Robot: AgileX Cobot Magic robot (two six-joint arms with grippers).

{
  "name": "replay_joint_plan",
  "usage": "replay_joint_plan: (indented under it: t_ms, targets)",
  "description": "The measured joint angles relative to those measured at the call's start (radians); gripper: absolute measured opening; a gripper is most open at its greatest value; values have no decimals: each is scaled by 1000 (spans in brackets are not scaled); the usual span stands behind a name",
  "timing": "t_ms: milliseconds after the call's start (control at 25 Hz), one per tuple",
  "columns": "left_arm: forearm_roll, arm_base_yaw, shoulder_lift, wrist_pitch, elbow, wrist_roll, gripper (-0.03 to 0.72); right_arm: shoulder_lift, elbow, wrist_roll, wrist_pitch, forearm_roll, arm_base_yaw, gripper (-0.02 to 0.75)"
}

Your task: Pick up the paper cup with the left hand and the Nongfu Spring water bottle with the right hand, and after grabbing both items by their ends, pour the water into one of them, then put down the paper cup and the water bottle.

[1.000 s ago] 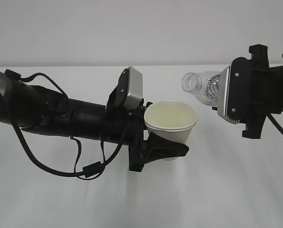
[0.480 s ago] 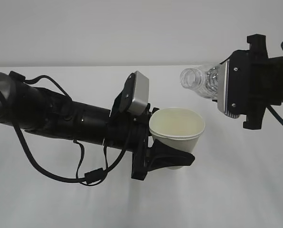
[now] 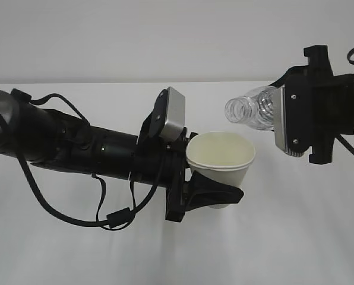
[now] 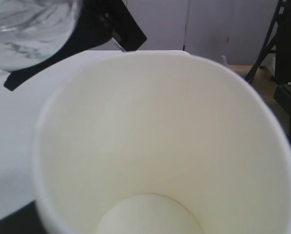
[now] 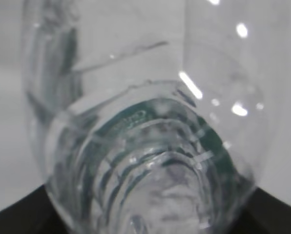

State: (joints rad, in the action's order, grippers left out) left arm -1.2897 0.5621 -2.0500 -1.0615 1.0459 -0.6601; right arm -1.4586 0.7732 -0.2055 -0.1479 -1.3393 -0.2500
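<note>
The white paper cup (image 3: 221, 155) is held upright above the table, my left gripper (image 3: 215, 189) shut on its lower part. In the left wrist view its pale cream inside (image 4: 160, 146) fills the frame and the bottom shows bare. The clear ribbed Nongfu Spring water bottle (image 3: 251, 110) lies tilted, its open mouth pointing left just above and right of the cup's rim. My right gripper (image 3: 296, 122) is shut on its rear end. The bottle (image 5: 145, 146) fills the right wrist view, with bits of green label. Its body (image 4: 28, 29) shows at the left wrist view's top left.
A white tabletop (image 3: 296, 237) lies under both arms, with a pale wall behind. Black cables (image 3: 106, 217) loop below the left arm. In the left wrist view a black stand (image 4: 282, 53) rises past the table's far edge on the right.
The left arm carried the cup a little to the right, nearer the bottle's mouth. The right gripper turned slightly, and the bottle's mouth dipped toward the cup's rim.
</note>
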Motion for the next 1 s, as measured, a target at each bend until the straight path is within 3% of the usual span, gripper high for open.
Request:
replay_joint_plan:
  t_ms: [1000]
  targets:
    - [22, 0, 0, 6, 0, -2, 438, 0, 0, -29, -6, -127, 0, 490]
